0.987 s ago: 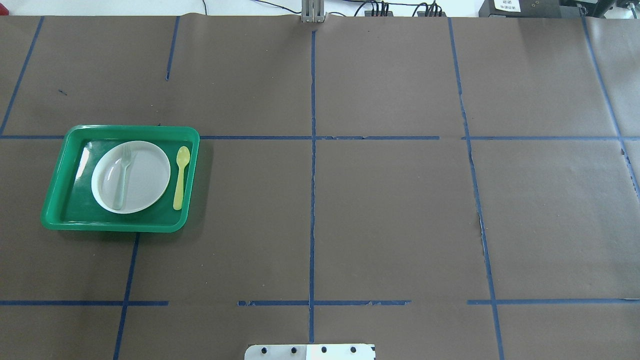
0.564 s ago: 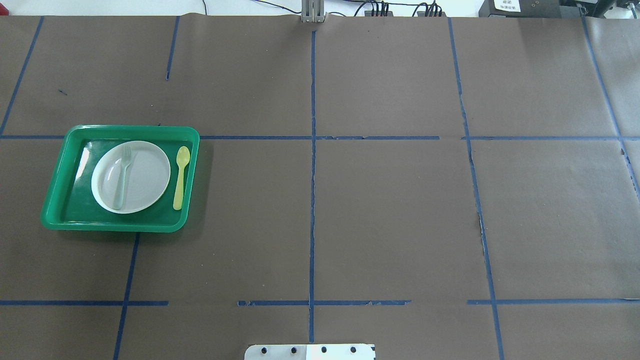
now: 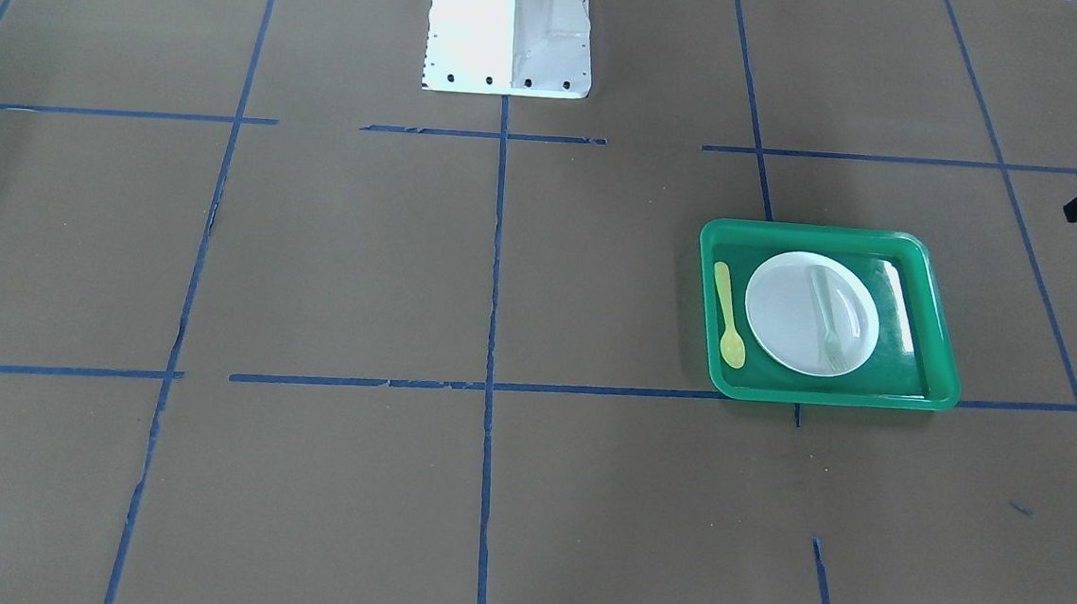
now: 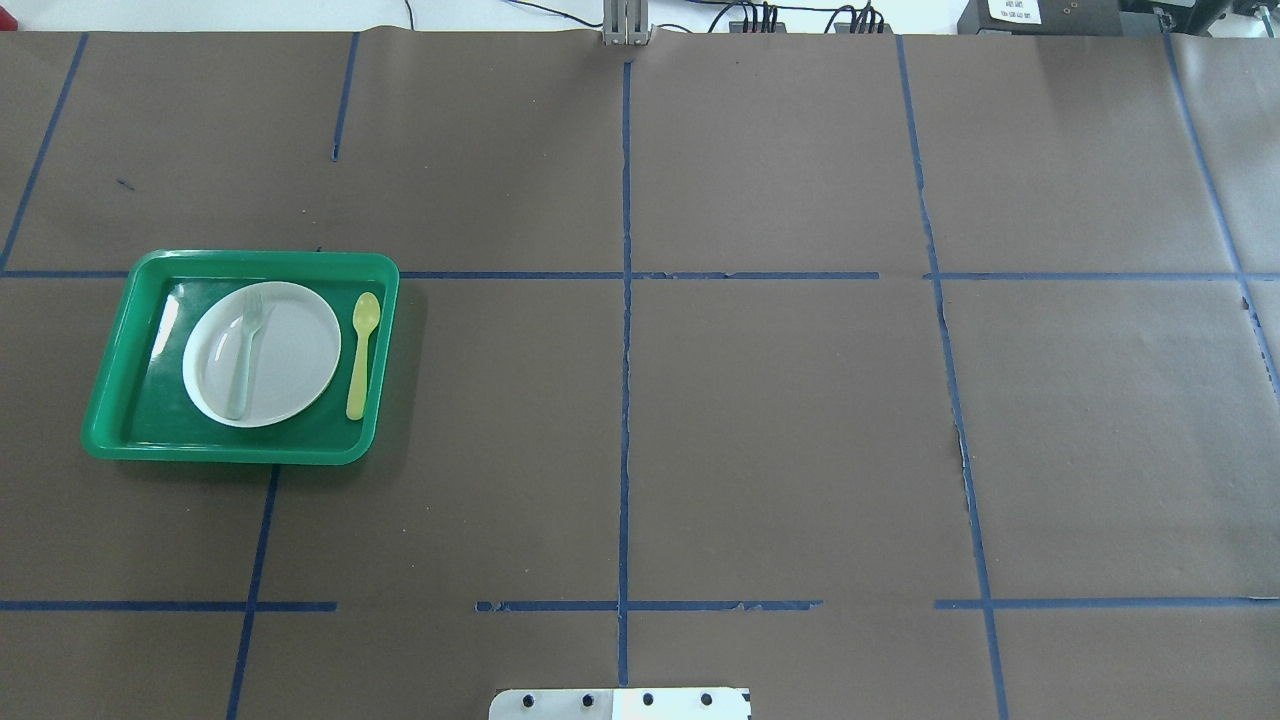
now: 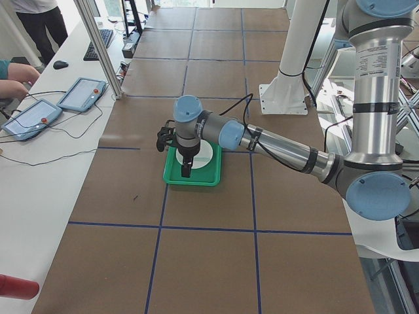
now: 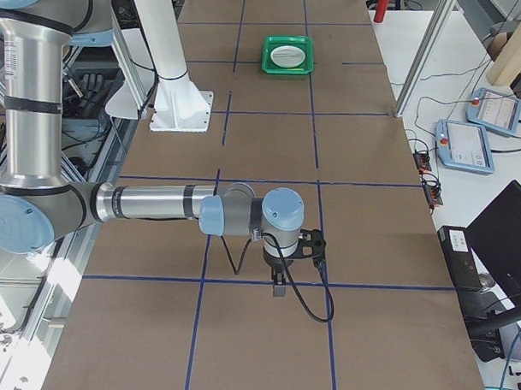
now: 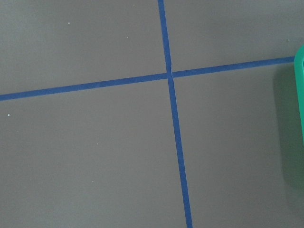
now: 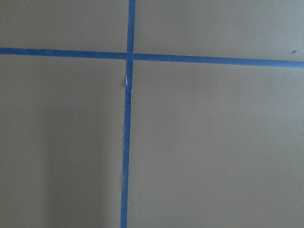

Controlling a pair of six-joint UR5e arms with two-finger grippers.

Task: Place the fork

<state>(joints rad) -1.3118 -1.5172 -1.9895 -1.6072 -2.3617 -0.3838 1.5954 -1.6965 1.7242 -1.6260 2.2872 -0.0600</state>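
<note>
The left tool [image 5: 186, 173] hangs above the counter [image 4: 780, 420] close to the green tray [image 4: 265, 257], and the right tool [image 6: 279, 290] hangs well apart from it; the left one is open, but whether the right one is released or clenched cannot be told. The fork [image 4: 245, 352] lies flat on the white plate [image 4: 300, 350] in the tray, tines away from the robot, with the yellow spoon [image 4: 360, 355] beside the plate. If the plate is its place, the task looks finished; if not, no pickup has begun.
</note>
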